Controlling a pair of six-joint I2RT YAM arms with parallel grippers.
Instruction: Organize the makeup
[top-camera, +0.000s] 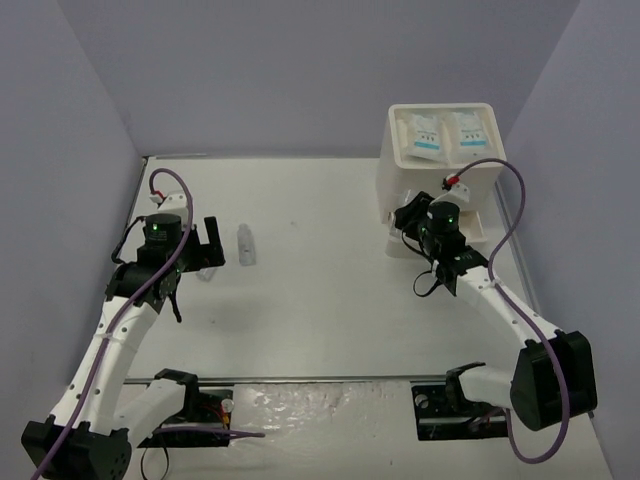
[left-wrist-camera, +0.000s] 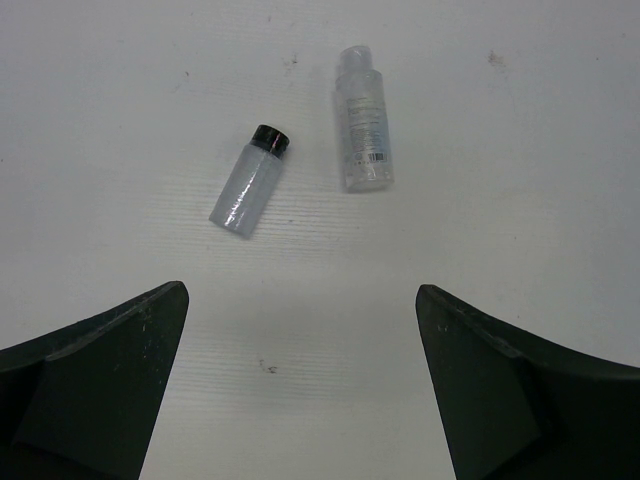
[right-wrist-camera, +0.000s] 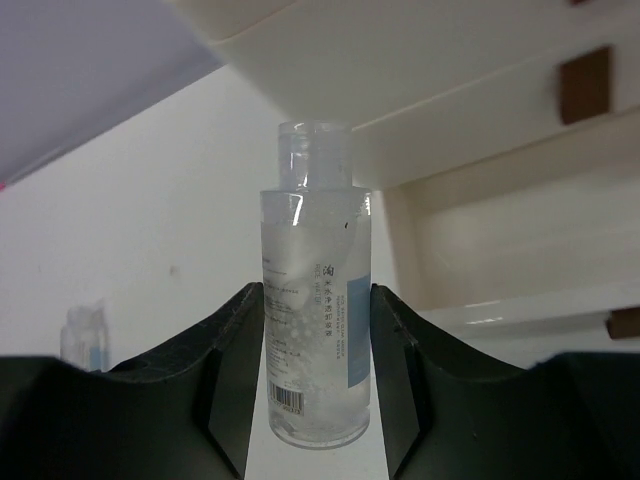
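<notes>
Wide white table (top-camera: 330, 300) under everything, and at its far right corner stands the big white drawer box (top-camera: 392, 175). Brown handles (right-wrist-camera: 585, 85) show on its front in the right wrist view, and a lower drawer looks drawn out toward the near side.

The left arm (top-camera: 115, 340) reaches up the left side of the table. The right arm (top-camera: 500, 300) stretches from the near right toward the front of the box.

The right gripper (right-wrist-camera: 317, 340) sits just in front of the box. It's clamped on a clear bottle (right-wrist-camera: 310, 250), one finger pressed to each side. The bottle stands upright between them, clear cap up and printed label facing the wrist camera, with the box front just behind it.

The left gripper (left-wrist-camera: 300, 385) hangs over the left half of the table with its fingers (left-wrist-camera: 90, 385) spread wide. Nothing is between them, only bare table below.

Up on the box's top, two white sachets with blue print lie flat side by side, the left sachet (top-camera: 422, 133) and the right sachet (top-camera: 467, 133).

Two more items lie on their sides on the table just ahead of the open left gripper. There's a clear-capped vial (left-wrist-camera: 362, 125) with a printed label, and beside it, close but apart, a shorter black-capped vial (left-wrist-camera: 248, 188), which lies at a slant. Neither one touches the gripper.
</notes>
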